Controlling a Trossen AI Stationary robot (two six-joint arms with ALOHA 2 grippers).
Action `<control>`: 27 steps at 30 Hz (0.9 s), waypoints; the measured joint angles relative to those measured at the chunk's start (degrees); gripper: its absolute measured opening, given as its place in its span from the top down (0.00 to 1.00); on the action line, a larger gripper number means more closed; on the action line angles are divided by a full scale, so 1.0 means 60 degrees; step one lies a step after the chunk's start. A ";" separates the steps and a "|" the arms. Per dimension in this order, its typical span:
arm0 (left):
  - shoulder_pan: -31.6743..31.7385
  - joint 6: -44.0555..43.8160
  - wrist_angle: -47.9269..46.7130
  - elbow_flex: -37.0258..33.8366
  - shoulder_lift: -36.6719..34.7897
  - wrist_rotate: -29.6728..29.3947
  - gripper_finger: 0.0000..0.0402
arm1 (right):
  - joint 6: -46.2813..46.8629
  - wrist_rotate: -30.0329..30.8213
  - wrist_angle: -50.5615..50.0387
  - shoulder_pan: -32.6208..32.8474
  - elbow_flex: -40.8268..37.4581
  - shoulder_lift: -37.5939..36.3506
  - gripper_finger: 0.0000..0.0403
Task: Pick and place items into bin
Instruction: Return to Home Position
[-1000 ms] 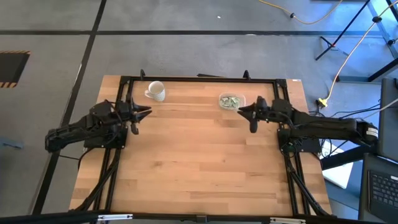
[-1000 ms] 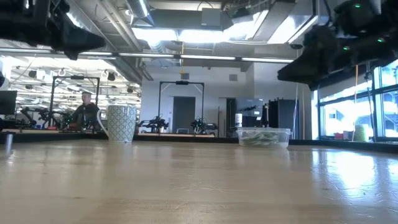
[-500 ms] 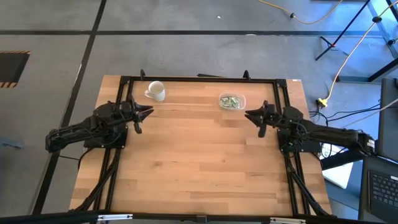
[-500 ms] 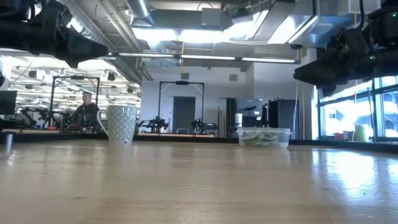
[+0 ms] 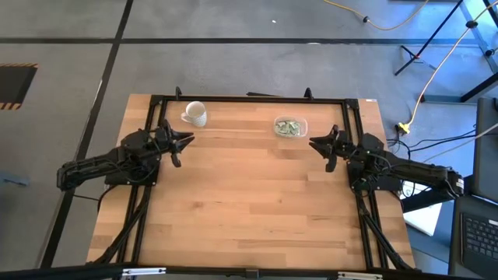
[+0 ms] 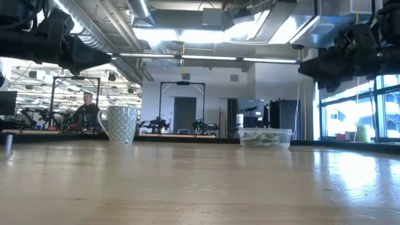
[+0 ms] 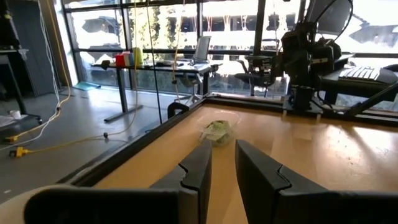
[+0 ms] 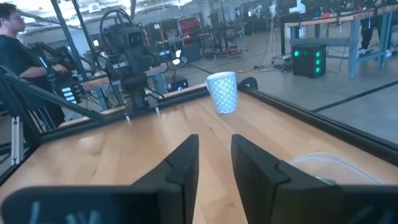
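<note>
The clear bin (image 5: 304,124) stands on the table near its far edge, right of centre, with several pale green and white items (image 5: 287,127) lying inside it. The low view shows the bin (image 6: 282,132) too, and so does the left wrist view (image 7: 231,118). My right gripper (image 5: 313,144) hovers level just right of the bin and nearer than it, open with nothing between its fingers (image 8: 249,163). My left gripper (image 5: 187,141) hovers level at the table's left, also open and empty (image 7: 222,163).
A white mug (image 5: 194,113) stands on the table at the far left, beyond my left gripper. A black frame rail (image 5: 249,99) runs round the table's edges. The wood between the two grippers is bare. A person (image 8: 13,37) stands in the room beyond the table.
My right gripper has drawn back from beside the bin toward the table's right edge, levelling out. My left gripper has sunk a little where it was. Neither has changed its finger gap, and the bin and mug have stayed put.
</note>
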 joint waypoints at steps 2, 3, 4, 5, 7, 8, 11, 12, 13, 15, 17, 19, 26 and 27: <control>0.0000 -0.0022 -0.0111 0.0000 0.0004 0.0002 0.84 | -0.0033 0.0009 -0.0125 0.0000 0.0000 -0.0020 0.75; 0.0000 -0.0042 -0.0140 0.0000 0.0004 0.0001 0.84 | -0.0063 0.0015 -0.0154 0.0000 0.0000 -0.0019 0.75; 0.0000 -0.0045 -0.0157 0.0000 0.0004 0.0004 0.84 | -0.0122 0.0015 -0.0197 0.0000 0.0000 -0.0020 0.75; 0.0000 -0.0050 -0.0159 0.0000 0.0004 0.0004 0.84 | -0.0227 0.0018 -0.0233 0.0000 0.0000 -0.0020 0.75; 0.0000 -0.0050 -0.0211 0.0000 0.0004 0.0004 0.84 | -0.0269 0.0018 -0.0313 0.0000 0.0004 -0.0016 0.75; 0.0000 -0.0050 -0.0257 0.0000 0.0004 0.0004 0.84 | -0.0279 0.0018 -0.0324 0.0000 0.0004 -0.0016 0.75; 0.0000 -0.0052 -0.0250 0.0000 0.0004 -0.0004 0.84 | -0.0294 0.0042 -0.0425 0.0001 0.0004 -0.0016 0.75; 0.0000 -0.0052 -0.0257 0.0000 0.0004 -0.0043 0.84 | -0.0310 0.0152 -0.0443 0.0004 0.0004 -0.0016 0.75; 0.0000 -0.0044 -0.0257 0.0000 0.0004 -0.0112 0.84 | -0.0333 0.0404 -0.0446 0.0004 0.0004 -0.0016 0.75; 0.0003 0.0080 -0.0258 0.0000 0.0004 -0.0282 0.84 | -0.0492 0.1058 -0.0446 0.0003 0.0007 -0.0016 0.75; 0.0000 0.0231 -0.0244 0.0000 0.0004 -0.0420 0.84 | -0.0708 0.1412 -0.0446 0.0000 0.0007 -0.0024 0.75; 0.0002 0.0252 -0.0239 0.0000 0.0004 -0.0473 0.84 | -0.0782 0.1432 -0.0448 0.0000 0.0007 -0.0024 0.75; 0.0000 0.0256 -0.0327 0.0000 0.0004 -0.0492 0.84 | -0.0818 0.1439 -0.1310 0.0000 0.0011 -0.0440 0.75; 0.0000 0.0256 -0.0313 0.0000 0.0004 -0.0492 0.84 | -0.0829 0.1439 -0.1354 0.0000 0.0011 -0.0603 0.75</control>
